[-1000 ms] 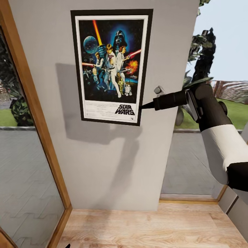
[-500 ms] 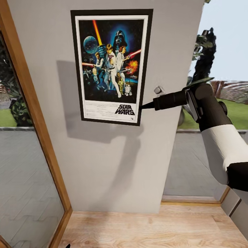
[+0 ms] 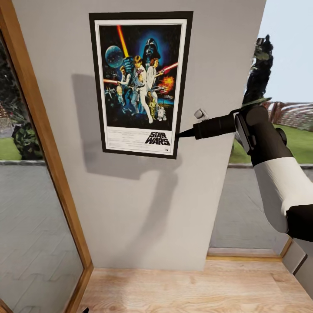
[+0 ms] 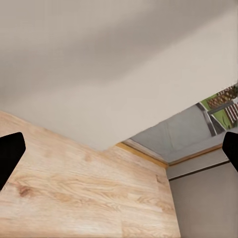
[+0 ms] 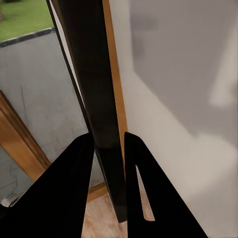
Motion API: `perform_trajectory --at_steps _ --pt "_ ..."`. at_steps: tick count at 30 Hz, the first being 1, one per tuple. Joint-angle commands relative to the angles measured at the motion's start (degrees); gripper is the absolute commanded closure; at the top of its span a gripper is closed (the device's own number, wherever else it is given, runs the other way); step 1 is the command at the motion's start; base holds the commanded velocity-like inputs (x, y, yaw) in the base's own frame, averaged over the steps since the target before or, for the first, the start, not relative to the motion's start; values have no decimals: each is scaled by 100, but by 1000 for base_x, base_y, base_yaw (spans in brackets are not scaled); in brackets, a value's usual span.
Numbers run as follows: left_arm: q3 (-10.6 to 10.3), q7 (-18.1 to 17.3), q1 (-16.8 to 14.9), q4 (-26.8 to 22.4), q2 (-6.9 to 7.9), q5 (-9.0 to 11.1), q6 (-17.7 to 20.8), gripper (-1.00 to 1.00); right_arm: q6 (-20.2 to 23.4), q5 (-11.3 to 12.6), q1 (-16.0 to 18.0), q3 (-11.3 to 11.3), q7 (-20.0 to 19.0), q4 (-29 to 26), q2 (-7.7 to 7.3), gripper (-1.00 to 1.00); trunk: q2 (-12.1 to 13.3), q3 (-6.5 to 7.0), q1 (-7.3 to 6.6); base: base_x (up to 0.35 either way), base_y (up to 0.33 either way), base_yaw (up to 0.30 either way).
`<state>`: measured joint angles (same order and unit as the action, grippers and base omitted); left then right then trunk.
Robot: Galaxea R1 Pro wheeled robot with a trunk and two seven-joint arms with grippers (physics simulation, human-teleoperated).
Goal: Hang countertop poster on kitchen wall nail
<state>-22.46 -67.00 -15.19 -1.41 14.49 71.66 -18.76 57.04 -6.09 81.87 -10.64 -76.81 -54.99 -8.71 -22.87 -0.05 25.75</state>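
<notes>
In front of the matt grey wall (image 3: 143,208), the poster (image 3: 140,82) is held upright, long axis vertical, directly ahead of your right gripper (image 3: 180,133), which pinches the thin black frame's lower right edge; the wrist view shows that edge (image 5: 101,124) clamped between both fingers. Your left gripper (image 4: 119,151) gapes empty, low over the pale wooden floor (image 4: 74,198), far from the glossy print.

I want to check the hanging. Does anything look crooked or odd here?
The poster is held slightly askew in front of the wall, its bottom edge sloping down to the right. The right tool grips its right edge.
</notes>
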Motion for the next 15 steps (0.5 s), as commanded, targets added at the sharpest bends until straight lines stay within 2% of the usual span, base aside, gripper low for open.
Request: perform_trajectory --at_steps 1,15 --pt "-48 -6 -1 1 1 41 -31 -100 50 -55 4 0 -62 -3 0 100 -5 -3 3 53 130 0" --pt "-48 -6 -1 1 1 41 -31 -100 44 -55 4 -8 -62 -11 0 100 -5 -3 3 9 22 0"
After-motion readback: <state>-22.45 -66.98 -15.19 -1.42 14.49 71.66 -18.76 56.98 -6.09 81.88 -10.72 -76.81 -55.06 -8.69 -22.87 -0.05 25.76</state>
